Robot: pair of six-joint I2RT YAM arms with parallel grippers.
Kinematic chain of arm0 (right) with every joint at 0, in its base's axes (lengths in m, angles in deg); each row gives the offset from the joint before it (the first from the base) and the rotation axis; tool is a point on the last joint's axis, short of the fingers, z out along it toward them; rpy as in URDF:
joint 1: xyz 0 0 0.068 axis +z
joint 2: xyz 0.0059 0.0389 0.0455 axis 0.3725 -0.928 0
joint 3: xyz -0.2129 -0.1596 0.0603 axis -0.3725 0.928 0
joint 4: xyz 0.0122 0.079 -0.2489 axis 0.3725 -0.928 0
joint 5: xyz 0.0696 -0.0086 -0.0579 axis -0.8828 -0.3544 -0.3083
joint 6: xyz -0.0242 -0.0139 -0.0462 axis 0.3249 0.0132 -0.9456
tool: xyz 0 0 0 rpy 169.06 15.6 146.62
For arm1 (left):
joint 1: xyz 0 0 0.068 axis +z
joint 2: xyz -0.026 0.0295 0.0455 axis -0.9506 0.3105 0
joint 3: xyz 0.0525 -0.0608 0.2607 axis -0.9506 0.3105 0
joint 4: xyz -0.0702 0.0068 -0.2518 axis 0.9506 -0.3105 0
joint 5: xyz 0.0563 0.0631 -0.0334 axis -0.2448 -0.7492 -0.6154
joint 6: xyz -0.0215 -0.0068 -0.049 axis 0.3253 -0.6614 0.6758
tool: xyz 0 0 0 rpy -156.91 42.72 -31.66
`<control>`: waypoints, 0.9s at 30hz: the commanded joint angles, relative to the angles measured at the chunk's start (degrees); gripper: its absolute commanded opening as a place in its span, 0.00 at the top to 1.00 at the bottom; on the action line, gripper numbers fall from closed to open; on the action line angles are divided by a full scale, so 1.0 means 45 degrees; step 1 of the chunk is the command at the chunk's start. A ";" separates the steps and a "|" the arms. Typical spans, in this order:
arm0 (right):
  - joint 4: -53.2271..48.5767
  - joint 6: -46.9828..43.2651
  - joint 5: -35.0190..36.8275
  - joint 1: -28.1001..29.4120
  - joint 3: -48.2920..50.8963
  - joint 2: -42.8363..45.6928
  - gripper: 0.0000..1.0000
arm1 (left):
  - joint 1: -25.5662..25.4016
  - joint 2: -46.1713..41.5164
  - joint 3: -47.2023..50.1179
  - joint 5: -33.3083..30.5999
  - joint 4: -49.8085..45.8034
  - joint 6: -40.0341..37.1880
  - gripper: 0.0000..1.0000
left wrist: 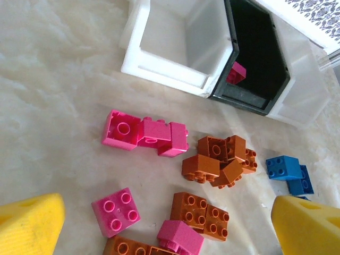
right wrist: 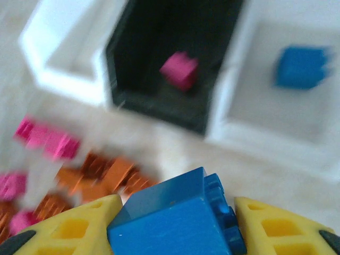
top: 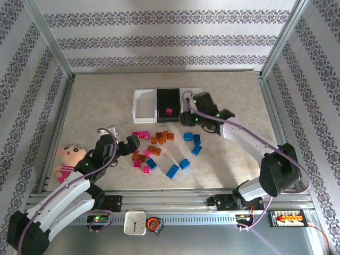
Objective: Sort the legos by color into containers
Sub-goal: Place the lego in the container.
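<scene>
While the right gripper (right wrist: 175, 228) is clamped on a glossy blue studded plastic brick (right wrist: 170, 212) at bottom ctr of the right wrist view, its ribbed yellow fingers (right wrist: 90, 218) press the brick's left & right sides. The studs face frame right and a smooth face is toward the lens; the long axis can't be told, since the frame edge cuts the brick off. Above it, blurred, three rectangular open-top plastic bins stand in a row: a white bin (right wrist: 58, 58) upper left, a black bin (right wrist: 159, 101) in the middle w/ one magenta brick (right wrist: 180, 69) inside, and a translucent white bin (right wrist: 276, 133) upper right w/ one small blue brick (right wrist: 303, 66) inside. In the top view the black bin's long axis runs up-down the frame, long walls against its neighbours. The left gripper (left wrist: 167, 223) hangs w/ jaws wide apart, gripping nothing. Under it, on the beige marbled tabletop (left wrist: 53, 106), lie loose magenta bricks (left wrist: 117, 211) mostly tipped over at left & ctr, loose orange-brown bricks (left wrist: 218, 162) heaped at tilted angles ctr-right, and loose blue bricks (left wrist: 281, 167) at right.
</scene>
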 commanded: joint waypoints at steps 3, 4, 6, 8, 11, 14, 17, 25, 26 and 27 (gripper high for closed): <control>-0.0380 0.0533 0.1718 -0.1046 -0.2281 -0.2294 0.75 | -0.0021 -0.0047 0.0119 0.0461 0.0488 0.0154 0.01; -0.0638 0.0544 0.1967 -0.1101 -0.2747 -0.2801 0.75 | -0.0022 -0.0051 0.0043 0.0412 0.0308 0.0090 0.01; -0.1059 0.0607 0.2460 -0.1211 -0.3640 -0.3904 0.75 | 0.0012 -0.0056 -0.0118 0.0249 -0.0170 0.0001 0.01; -0.1067 0.0770 0.2552 -0.1325 -0.4171 -0.4636 0.74 | 0.0047 -0.0034 -0.0219 0.0242 -0.0559 -0.0045 0.01; -0.1223 0.1090 0.2644 -0.1417 -0.4894 -0.5517 0.72 | 0.0089 0.0134 -0.0319 0.0330 -0.1006 -0.0093 0.01; -0.1465 0.1393 0.2621 -0.1421 -0.5476 -0.6105 0.58 | 0.0122 0.0599 -0.0524 0.0353 -0.1529 -0.0097 0.01; -0.1412 0.1574 0.2406 -0.1400 -0.5635 -0.6177 0.40 | 0.0202 0.1186 -0.0704 0.0530 -0.1741 -0.0200 0.00; -0.0866 0.1593 0.2105 -0.1132 -0.4327 -0.4785 0.36 | 0.0501 0.3481 -0.1421 0.1136 -0.1616 -0.0811 0.14; -0.0750 0.1608 0.2070 -0.1074 -0.4021 -0.4518 0.36 | 0.0514 0.3837 -0.1460 0.1261 -0.1434 -0.0953 0.18; -0.0627 0.1595 0.2024 -0.1019 -0.3677 -0.4255 0.35 | 0.0514 0.4175 -0.1493 0.1397 -0.1248 -0.1057 0.22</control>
